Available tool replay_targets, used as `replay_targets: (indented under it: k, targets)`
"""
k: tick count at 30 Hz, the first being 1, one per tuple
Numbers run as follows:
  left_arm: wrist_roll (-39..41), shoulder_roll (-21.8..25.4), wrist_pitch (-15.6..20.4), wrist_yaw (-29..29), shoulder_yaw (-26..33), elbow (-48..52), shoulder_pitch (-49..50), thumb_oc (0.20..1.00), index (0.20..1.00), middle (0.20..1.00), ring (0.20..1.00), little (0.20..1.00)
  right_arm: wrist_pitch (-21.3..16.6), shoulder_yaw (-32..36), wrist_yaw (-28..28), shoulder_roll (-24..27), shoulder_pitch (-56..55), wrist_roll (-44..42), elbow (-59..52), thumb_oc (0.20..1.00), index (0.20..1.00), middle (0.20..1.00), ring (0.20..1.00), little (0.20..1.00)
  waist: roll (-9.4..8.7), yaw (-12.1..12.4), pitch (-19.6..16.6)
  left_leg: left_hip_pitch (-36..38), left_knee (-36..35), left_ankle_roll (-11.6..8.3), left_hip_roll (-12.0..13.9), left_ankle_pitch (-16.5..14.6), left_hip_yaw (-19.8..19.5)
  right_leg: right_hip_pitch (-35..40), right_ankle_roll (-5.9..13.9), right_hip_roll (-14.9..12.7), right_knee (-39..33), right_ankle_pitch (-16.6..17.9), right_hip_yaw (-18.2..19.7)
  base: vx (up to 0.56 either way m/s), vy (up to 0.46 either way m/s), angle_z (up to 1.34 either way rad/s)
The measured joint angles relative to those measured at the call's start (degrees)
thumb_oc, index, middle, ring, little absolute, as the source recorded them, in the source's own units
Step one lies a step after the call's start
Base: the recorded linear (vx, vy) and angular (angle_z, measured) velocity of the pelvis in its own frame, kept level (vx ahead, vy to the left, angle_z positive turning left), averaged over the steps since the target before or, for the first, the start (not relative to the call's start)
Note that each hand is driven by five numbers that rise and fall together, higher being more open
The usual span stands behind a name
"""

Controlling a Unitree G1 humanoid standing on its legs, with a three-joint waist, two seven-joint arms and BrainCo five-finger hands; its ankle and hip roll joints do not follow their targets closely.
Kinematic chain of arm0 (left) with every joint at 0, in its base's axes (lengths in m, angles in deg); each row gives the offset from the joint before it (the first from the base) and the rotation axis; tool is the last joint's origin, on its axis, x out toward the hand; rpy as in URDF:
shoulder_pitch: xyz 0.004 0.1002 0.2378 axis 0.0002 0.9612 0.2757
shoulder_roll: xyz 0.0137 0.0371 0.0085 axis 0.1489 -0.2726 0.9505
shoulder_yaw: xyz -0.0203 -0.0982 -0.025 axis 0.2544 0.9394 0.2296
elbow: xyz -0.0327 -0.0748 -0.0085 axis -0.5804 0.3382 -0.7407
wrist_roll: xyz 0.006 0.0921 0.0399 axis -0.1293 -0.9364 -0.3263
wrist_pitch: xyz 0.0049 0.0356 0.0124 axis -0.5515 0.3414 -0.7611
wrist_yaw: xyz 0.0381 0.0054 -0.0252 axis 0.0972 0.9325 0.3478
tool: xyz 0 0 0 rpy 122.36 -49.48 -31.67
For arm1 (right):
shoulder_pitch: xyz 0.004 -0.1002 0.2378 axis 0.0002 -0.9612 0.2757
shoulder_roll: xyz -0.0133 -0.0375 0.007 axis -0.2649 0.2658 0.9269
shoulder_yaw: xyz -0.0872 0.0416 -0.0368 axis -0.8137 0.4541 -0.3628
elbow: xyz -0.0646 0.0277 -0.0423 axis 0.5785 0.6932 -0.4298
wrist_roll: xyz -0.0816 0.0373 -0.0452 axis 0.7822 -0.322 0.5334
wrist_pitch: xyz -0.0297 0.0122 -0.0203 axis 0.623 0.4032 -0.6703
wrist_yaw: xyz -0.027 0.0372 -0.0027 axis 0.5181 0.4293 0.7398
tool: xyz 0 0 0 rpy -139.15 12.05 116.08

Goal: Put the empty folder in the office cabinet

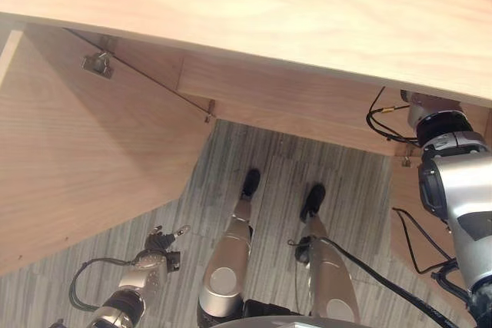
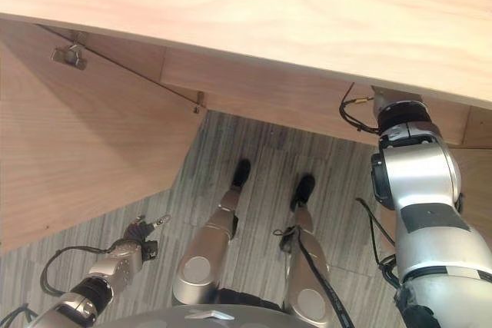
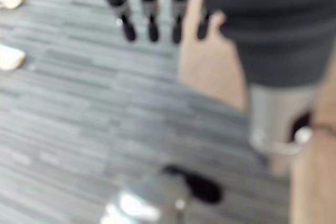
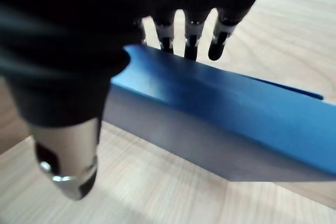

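Inside the cabinet [image 1: 254,13], the right hand [image 4: 79,51] is open at the blue folder [image 4: 226,114], fingers [image 4: 191,38] over its far side, thumb [image 4: 71,156] in front. Judged best: slide it deeper, flat on the shelf [image 4: 157,192]. Left hand [image 1: 157,247] hangs relaxed, low left.

Silver-grey arms, dark ribbed wrist covers, dark-tipped fingers [image 4: 219,43].

The folder [image 4: 220,103] is plain blue; the cabinet [image 1: 92,151] is pale, grained wood; the floor [image 1: 254,159] is grey, striped, seemingly carpet.
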Motion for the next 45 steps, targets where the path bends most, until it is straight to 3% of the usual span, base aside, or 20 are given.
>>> replay_targets:
  k: [6, 10, 13, 15, 16, 19, 20, 24, 37, 43, 45]
  targets:
    - [0.1, 0.9, -0.1, 0.0, -0.1, 2.4, 0.0, 1.000, 1.000, 1.000, 1.000, 1.000, 2.3, 0.0, 0.8, 0.6, 0.0, 0.0, 0.0, 1.000, 1.000, 1.000, 1.000, 1.000, -0.17, 0.2, 0.1, 0.0, 0.0, 0.00, 0.0, 0.0, 0.0, 0.0, 0.00, 0.0, 0.0, 0.0, 0.0, 0.00, 0.000, 0.00]
    - [0.2, 1.9, -0.1, -0.1, 0.0, 2.6, 0.0, 1.000, 1.000, 1.000, 1.000, 1.000, 8.2, 0.0, 4.8, 1.7, 0.0, -0.1, 0.2, 1.000, 1.000, 1.000, 1.000, 1.000, -0.17, 0.4, 0.1, 0.0, 0.0, 0.00, 0.0, 0.0, 0.0, 0.0, 0.00, 0.0, 0.0, 0.0, 0.0, 0.00, 0.000, 0.00]
    - [0.2, 2.0, -0.3, -0.1, 0.0, 3.4, 0.0, 1.000, 1.000, 1.000, 1.000, 1.000, 15.4, -0.1, 10.2, 3.1, 0.6, -2.9, 2.7, 1.000, 1.000, 1.000, 1.000, 1.000, -0.19, 1.0, 0.1, 0.0, 0.0, 0.00, 0.0, 0.0, 0.0, 0.0, 0.00, 0.1, 0.0, 0.0, 0.0, 0.00, -0.040, 0.00]
    - [0.2, 2.0, -0.3, -0.1, 0.0, 3.4, 0.0, 1.000, 1.000, 1.000, 1.000, 1.000, 15.4, -0.1, 10.2, 3.1, 0.6, -2.9, 2.7, 1.000, 1.000, 1.000, 1.000, 1.000, -0.19, 1.0, 0.1, 0.0, 0.0, 0.00, 0.0, 0.0, 0.0, 0.0, 0.00, 0.1, 0.0, 0.0, 0.0, 0.00, 0.000, 0.00]
    - [0.2, 2.1, -0.3, 0.0, 0.0, 3.7, 0.0, 1.000, 1.000, 1.000, 1.000, 1.000, 22.9, -0.1, 17.5, 5.2, 1.7, -9.9, 6.6, 1.000, 1.000, 1.000, 1.000, 1.000, -0.41, 1.4, 0.1, 0.0, 0.0, -0.01, 0.1, 0.0, -0.1, 0.1, 0.01, 0.1, 0.0, 0.0, -0.1, 0.01, -0.052, 0.02]
    - [0.2, 2.8, -0.4, 0.0, 0.1, 3.9, 0.0, 1.000, 1.000, 1.000, 1.000, 1.000, 28.2, 2.3, 23.5, 6.6, 2.6, -11.7, 10.0, 1.000, 1.000, 1.000, 1.000, 1.000, -0.97, 1.6, 0.2, 0.1, 0.0, -0.01, 0.1, 0.0, -0.1, 0.2, 0.01, 0.1, 0.0, 0.0, -0.2, 0.03, -0.077, 0.01]
    - [0.2, 4.3, -0.5, 0.1, 0.1, 4.3, 0.0, 1.000, 1.000, 1.000, 1.000, 1.000, 30.4, 2.5, 28.7, 8.2, 3.9, -11.9, 13.8, 1.000, 1.000, 1.000, 1.000, 1.000, -1.59, 2.0, 0.2, 0.3, 0.0, -0.02, 0.3, 0.0, -0.2, 0.4, 0.01, 0.3, 0.0, 0.0, -0.2, 0.02, -0.044, 0.01]
    - [0.2, 6.2, -0.5, 0.1, 0.4, 4.9, 0.0, 1.000, 1.000, 1.000, 1.000, 1.000, 31.0, 1.3, 32.6, 9.7, 5.2, -11.9, 13.5, 1.000, 1.000, 1.000, 1.000, 1.000, -2.56, 2.2, 0.1, 0.3, 0.0, -0.03, 0.3, 0.0, -0.3, 0.4, 0.02, 0.3, 0.0, 0.0, -0.3, 0.00, -0.009, 0.00]
    - [0.1, 6.6, -1.6, 0.3, 0.4, 8.1, 0.2, 1.000, 1.000, 1.000, 1.000, 1.000, 32.1, 0.0, 40.5, 10.4, 5.7, -11.9, 13.9, 1.000, 1.000, 1.000, 1.000, 1.000, -2.62, 3.5, 0.1, 0.3, 0.0, -0.58, 0.4, 0.4, -1.0, 0.7, 0.18, 0.4, 0.0, 0.1, -0.7, -0.01, 0.001, 0.01]
    - [0.0, 6.5, -1.6, 1.2, 0.4, 8.1, 0.2, 1.000, 1.000, 1.000, 1.000, 1.000, 32.4, 0.3, 41.9, 10.2, 3.7, -11.9, 15.8, 1.000, 1.000, 1.000, 1.000, 1.000, -2.61, 4.0, 0.1, 1.8, 0.1, -0.50, 0.3, 0.3, -1.0, 2.2, -0.11, 0.4, 0.0, 0.5, -0.8, -0.05, 0.085, 0.01]
    - [0.0, 6.0, -1.6, 1.2, 0.2, 8.0, 0.3, 1.000, 1.000, 1.000, 1.000, 1.000, 32.8, 1.5, 41.8, 8.6, -1.1, -11.9, 15.4, 1.000, 1.000, 1.000, 1.000, 1.000, -3.05, 4.3, -0.5, 2.6, 2.2, 0.03, -0.3, -1.2, -0.8, 4.1, 0.11, -0.1, 0.0, 0.2, -0.6, -0.06, 0.130, 0.00]
